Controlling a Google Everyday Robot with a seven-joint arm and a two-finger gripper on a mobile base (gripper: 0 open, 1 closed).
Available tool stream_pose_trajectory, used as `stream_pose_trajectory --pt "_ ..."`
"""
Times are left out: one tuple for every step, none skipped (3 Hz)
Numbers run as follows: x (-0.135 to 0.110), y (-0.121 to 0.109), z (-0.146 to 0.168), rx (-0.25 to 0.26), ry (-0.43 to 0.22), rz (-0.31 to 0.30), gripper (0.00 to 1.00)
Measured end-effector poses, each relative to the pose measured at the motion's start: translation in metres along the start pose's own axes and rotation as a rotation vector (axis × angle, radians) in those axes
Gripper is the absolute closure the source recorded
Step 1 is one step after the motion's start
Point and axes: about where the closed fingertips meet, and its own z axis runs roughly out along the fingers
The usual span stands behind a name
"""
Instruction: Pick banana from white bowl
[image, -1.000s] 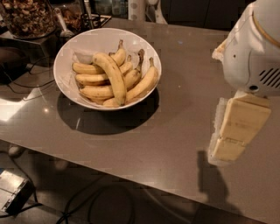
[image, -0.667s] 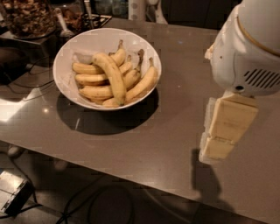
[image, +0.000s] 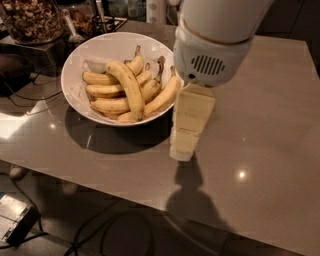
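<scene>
The white bowl (image: 90, 46) sits on the grey table at the upper left and holds several yellow bananas. The banana (image: 129, 86), the longest and most curved one, lies on top of the pile, running from upper left to lower right. My gripper (image: 183, 149) hangs from the white arm housing (image: 212, 47) just right of the bowl's rim, its cream fingers pointing down over the table. It holds nothing I can see.
The grey table (image: 260, 150) stretches right and forward, its front edge running along the bottom. A container of dark nuts (image: 31, 19) and a black rack (image: 97, 20) stand behind the bowl. Cables and a box (image: 15, 220) lie on the floor below.
My arm and gripper have moved left across the table, from the far right side to just beside the bowl's right rim. The bananas and bowl have not moved.
</scene>
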Motion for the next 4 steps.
stream_pose_trajectory --pt "-0.007 -0.001 -0.005 0.018 -0.018 -0.004 0.0" --pt "-0.029 -0.011 -0.005 0.057 -0.041 0.032 0.0" --pt "-0.05 -0.026 -0.001 0.058 -0.034 0.16 0.0" --pt "-0.055 -0.025 -0.007 0.074 -0.056 0.208 0.0"
